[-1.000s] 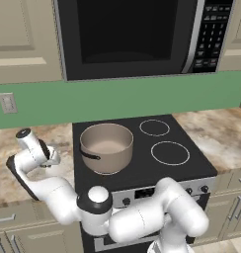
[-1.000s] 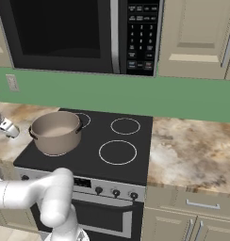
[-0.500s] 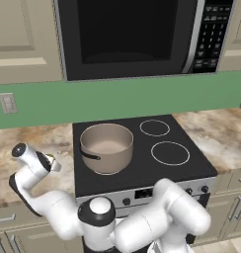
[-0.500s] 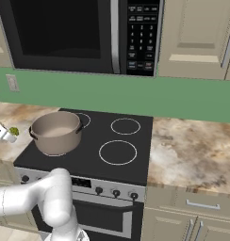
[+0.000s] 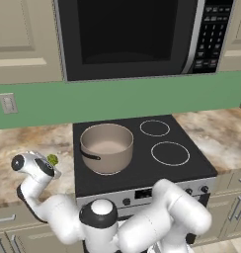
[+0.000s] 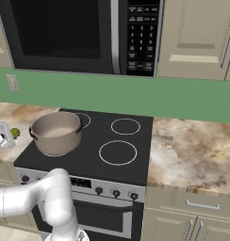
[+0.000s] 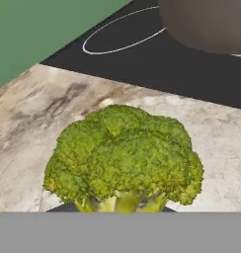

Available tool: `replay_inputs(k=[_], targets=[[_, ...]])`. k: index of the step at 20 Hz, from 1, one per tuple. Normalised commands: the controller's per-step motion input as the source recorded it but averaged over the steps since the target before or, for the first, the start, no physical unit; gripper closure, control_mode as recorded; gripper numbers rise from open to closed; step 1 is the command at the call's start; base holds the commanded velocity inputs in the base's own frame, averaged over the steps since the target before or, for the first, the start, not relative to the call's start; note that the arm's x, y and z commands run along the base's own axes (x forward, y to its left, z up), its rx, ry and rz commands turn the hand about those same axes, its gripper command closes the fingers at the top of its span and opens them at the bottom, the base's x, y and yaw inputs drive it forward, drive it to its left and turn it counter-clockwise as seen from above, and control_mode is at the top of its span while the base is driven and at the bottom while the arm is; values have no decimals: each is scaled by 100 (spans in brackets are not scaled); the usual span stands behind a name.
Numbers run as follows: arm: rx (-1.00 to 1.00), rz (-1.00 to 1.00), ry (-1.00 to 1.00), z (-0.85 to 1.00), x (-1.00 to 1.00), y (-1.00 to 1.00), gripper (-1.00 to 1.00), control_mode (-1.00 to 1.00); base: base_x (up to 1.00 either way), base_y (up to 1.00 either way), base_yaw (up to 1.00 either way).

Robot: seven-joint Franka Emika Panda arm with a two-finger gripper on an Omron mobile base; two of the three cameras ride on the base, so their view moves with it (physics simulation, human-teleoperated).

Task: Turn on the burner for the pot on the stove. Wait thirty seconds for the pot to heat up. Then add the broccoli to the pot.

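The beige pot (image 5: 106, 147) (image 6: 56, 132) stands on the front left ring of the black stove (image 5: 142, 170) (image 6: 88, 162); its wall shows at the top right of the hand view (image 7: 211, 24). On the marble counter just left of the stove, my gripper (image 5: 48, 164) (image 6: 10, 134) (image 7: 115, 208) is down low and open at the broccoli (image 5: 53, 159) (image 6: 15, 132) (image 7: 125, 155). The green floret sits huge in the hand view, its pale stem between my dark fingertips. The floret is about a hand's width left of the pot.
A black microwave (image 5: 127, 34) (image 6: 79, 33) hangs above the stove. Small black knobs (image 5: 126, 201) (image 6: 99, 190) line the silver front panel. Marble counter (image 5: 216, 133) (image 6: 192, 150) runs on both sides. A wall outlet (image 5: 8, 103) sits on the green backsplash.
My hand has come down toward the counter left of the stove, and the broccoli now shows at its fingertips. The jaws have narrowed a little. Pot and stove have not moved.
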Motion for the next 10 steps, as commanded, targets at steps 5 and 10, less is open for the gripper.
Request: replay_inputs(k=[5, 10], targets=[[-1, -57, 9, 5, 19, -23, 100, -100, 0, 0, 0], [13, -50, 20, 82, -38, -67, 100, -100, 0, 0, 0]])
